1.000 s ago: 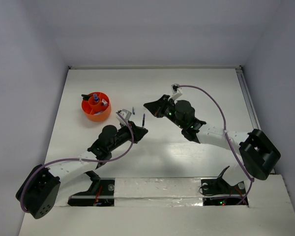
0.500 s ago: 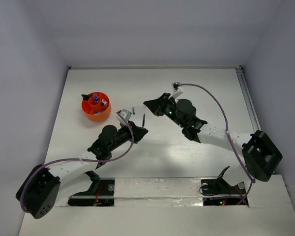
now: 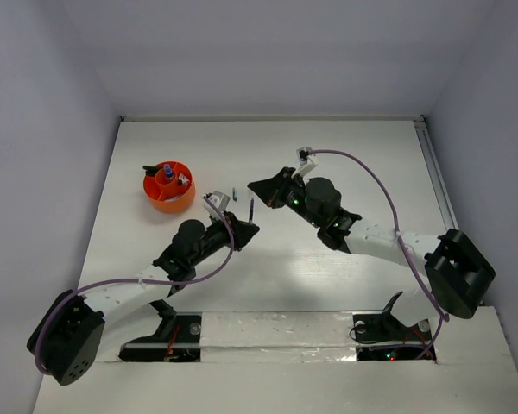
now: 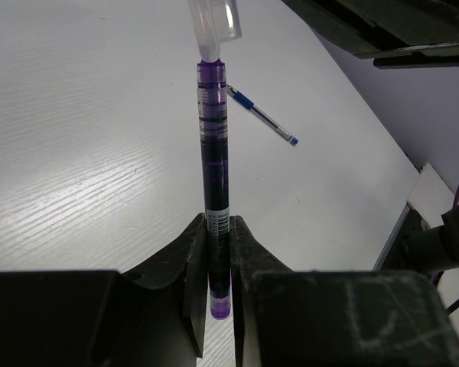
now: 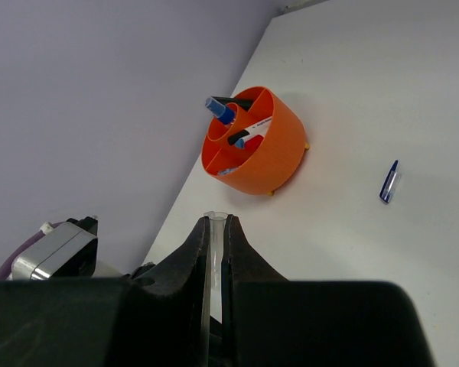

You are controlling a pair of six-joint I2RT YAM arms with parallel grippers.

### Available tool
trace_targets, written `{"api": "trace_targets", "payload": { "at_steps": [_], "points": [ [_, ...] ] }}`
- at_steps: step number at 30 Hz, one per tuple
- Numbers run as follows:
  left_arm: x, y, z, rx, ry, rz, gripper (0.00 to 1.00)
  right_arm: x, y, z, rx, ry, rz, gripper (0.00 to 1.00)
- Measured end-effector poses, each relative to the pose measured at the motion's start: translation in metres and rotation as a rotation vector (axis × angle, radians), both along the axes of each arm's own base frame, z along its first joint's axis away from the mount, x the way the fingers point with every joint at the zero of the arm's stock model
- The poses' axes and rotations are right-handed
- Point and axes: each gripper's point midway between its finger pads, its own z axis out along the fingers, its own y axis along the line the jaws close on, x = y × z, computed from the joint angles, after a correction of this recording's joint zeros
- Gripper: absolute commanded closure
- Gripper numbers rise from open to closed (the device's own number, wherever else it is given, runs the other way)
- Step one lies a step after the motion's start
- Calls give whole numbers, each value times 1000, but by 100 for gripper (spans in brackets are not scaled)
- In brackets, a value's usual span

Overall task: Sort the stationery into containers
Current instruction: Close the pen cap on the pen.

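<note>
My left gripper (image 4: 218,225) is shut on the back end of a purple pen (image 4: 214,145), which points away from it above the table. At the pen's front end sits a clear cap (image 4: 214,23). My right gripper (image 5: 216,225) is shut on that clear cap (image 5: 215,229). From above, the purple pen (image 3: 251,210) runs between the left gripper (image 3: 246,229) and the right gripper (image 3: 252,186). The orange cup (image 3: 168,190) stands at the left with several pens and markers inside; the same orange cup (image 5: 264,149) shows its inner dividers. A thin blue pen (image 3: 234,194) lies on the table.
The blue pen (image 4: 262,117) lies just beyond and right of the held pen, also seen as a blue pen (image 5: 389,182) right of the cup. White walls enclose the table on the left, back and right. Purple cables loop along both arms.
The right gripper has shifted slightly left and nearer to the pen's tip. The left arm and its pen have stayed put.
</note>
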Motion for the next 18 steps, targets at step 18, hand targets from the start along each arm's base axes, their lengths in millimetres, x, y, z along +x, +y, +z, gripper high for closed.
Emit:
{"api": "trace_targets", "payload": {
  "at_steps": [18],
  "points": [
    [0,0,1,-2,-2,-3,100,7,-4,4,-39,-40,-39,100]
  ]
}}
